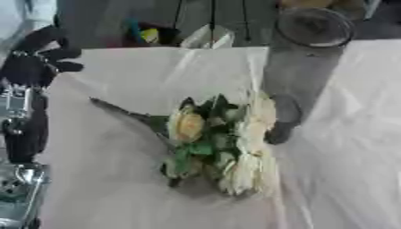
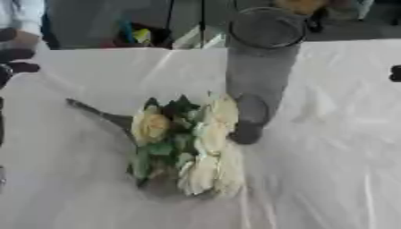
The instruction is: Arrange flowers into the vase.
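**Bouquet flat, hands off it**

I see the flowers [image 1: 223, 143] lying on the white worktop [image 1: 117, 188], blooms toward the right, just beside the tall glass vase [image 1: 301, 67]. My left hand [image 1: 35, 58] hovers well apart at far left, fingers spread, holding nothing. Right hand [image 2: 395, 74] barely shows; can't tell its fingers

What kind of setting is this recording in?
Probably an indoor demo or lab table: a white cloth-covered table holding a bunch of pale flowers and a clear glass vase, with clutter behind.
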Controlling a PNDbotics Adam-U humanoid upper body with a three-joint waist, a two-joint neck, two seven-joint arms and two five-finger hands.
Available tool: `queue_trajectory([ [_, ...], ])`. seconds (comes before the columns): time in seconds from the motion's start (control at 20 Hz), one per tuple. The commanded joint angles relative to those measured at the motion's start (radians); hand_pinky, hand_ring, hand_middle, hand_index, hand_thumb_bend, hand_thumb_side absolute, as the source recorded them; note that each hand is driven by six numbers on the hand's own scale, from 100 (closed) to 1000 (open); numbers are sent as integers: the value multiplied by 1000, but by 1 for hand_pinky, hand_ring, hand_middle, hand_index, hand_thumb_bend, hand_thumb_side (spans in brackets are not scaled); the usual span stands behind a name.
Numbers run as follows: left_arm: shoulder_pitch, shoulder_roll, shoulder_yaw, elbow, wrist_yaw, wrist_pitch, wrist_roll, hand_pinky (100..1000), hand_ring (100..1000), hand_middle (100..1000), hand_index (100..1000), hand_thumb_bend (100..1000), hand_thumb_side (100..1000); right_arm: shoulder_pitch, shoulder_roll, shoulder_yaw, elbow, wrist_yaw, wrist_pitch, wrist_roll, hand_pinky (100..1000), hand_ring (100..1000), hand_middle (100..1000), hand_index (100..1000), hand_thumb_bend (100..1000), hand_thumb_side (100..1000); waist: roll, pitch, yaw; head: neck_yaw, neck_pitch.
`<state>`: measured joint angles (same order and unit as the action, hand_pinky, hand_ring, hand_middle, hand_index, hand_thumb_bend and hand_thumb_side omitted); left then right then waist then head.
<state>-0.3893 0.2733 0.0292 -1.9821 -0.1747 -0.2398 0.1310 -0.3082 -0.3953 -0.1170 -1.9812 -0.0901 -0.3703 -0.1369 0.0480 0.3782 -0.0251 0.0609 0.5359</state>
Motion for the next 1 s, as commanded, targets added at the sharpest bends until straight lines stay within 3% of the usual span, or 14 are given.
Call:
queue_trajectory([
  [0.05, -8, 43, 11, -18, -6, -2, -4, 667, 728, 794, 879, 128, 1000, -8, -20, -7, -19, -2, -1, 3, 674, 545, 534, 771, 100, 1000, 13, -15, 1, 0, -5],
  [0.3, -7, 123, 8, -18, -24, -3, -16, 676, 734, 800, 887, 111, 1000, -7, -23, -5, -19, -2, -2, 6, 674, 545, 534, 771, 100, 1000, 15, -17, -1, -6, -5],
  [0.55, -1, 268, 9, -18, -77, 15, -56, 695, 745, 807, 912, 115, 1000, -6, -28, -3, -19, -3, -3, 8, 674, 546, 534, 772, 100, 1000, 18, -23, -5, -10, 3],
  [0.75, 10, 403, -11, -18, -145, 23, -159, 736, 773, 825, 958, 114, 1000, -5, -31, 0, -19, -4, -1, 12, 674, 546, 535, 772, 100, 1000, 22, -27, -11, -8, 6],
  [1.0, 0, 503, -34, -18, -228, 28, -295, 776, 799, 840, 1000, 173, 968, -6, -33, 2, -19, -7, -2, 17, 674, 546, 534, 772, 100, 1000, 22, -29, -18, -4, 4],
])
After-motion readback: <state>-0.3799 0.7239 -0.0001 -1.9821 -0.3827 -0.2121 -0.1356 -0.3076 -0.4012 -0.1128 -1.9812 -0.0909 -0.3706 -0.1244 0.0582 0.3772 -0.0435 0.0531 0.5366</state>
